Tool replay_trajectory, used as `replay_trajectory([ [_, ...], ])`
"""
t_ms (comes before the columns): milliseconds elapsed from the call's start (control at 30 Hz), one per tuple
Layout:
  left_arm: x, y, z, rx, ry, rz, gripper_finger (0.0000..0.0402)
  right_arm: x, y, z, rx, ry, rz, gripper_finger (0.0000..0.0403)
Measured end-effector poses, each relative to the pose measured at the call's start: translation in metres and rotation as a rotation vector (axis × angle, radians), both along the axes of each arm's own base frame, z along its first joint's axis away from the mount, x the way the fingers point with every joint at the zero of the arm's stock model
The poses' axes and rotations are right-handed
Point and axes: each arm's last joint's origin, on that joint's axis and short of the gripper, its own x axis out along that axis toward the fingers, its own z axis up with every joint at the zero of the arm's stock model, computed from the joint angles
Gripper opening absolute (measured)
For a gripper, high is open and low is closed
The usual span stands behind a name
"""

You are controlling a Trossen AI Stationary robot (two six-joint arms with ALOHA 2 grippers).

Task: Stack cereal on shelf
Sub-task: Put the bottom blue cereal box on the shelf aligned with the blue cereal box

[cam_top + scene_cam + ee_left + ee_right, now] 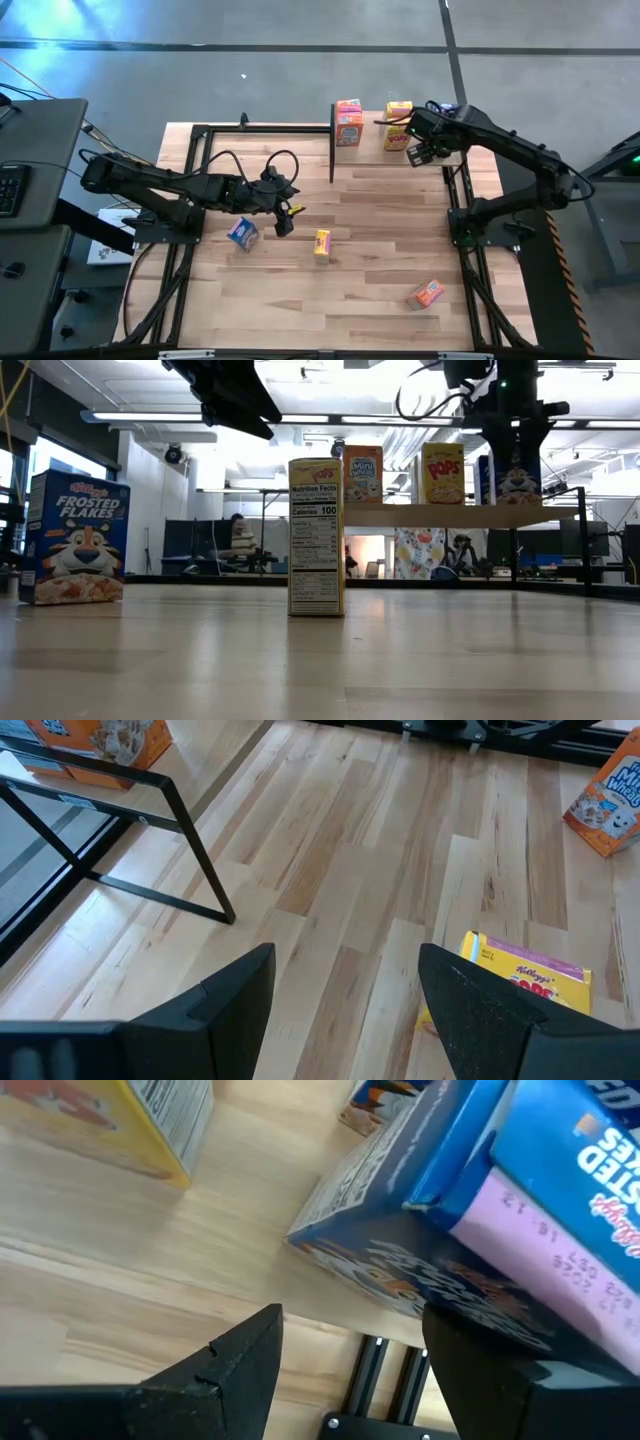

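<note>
Your right gripper (424, 152) hangs open at the shelf (440, 515) beside a blue box (420, 1230) standing there, while your left gripper (284, 215), open and empty, hovers near the yellow box (321, 244) on the table (380, 260).

Readable: blue box (73, 538) on the table says "Kellogg's FROSTED FLAKES"; the yellow box (316, 536) mid-table shows "POPS", "Nutrition Facts", "Calories 100". On the shelf (440, 515): orange box (362, 474) "Mini Wheats", yellow one (442, 473) "POPS". Blue carton (540, 1190) by the right wrist has a pink flap stamped with a date code, not fully legible.
</note>
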Motion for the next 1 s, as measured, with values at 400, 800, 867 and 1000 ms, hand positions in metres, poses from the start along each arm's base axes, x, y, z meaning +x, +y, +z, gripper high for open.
replay_trajectory([
  [400,0.0,0.0,0.0,0.0,0.0,0.0,0.0239,0.004,-0.007,-0.004,-0.021,0.032,-0.013,0.0234],
  [800,0.0,0.0,0.0,0.0,0.0,0.0,0.0239,0.003,-0.011,-0.004,-0.018,0.025,-0.008,0.0234],
  [867,0.0,0.0,0.0,0.0,0.0,0.0,0.0239,0.003,-0.011,-0.004,-0.015,0.025,0.009,0.0234],
  [1000,0.0,0.0,0.0,0.0,0.0,0.0,0.0239,0.001,-0.006,-0.001,-0.016,0.005,0.025,0.0234],
])
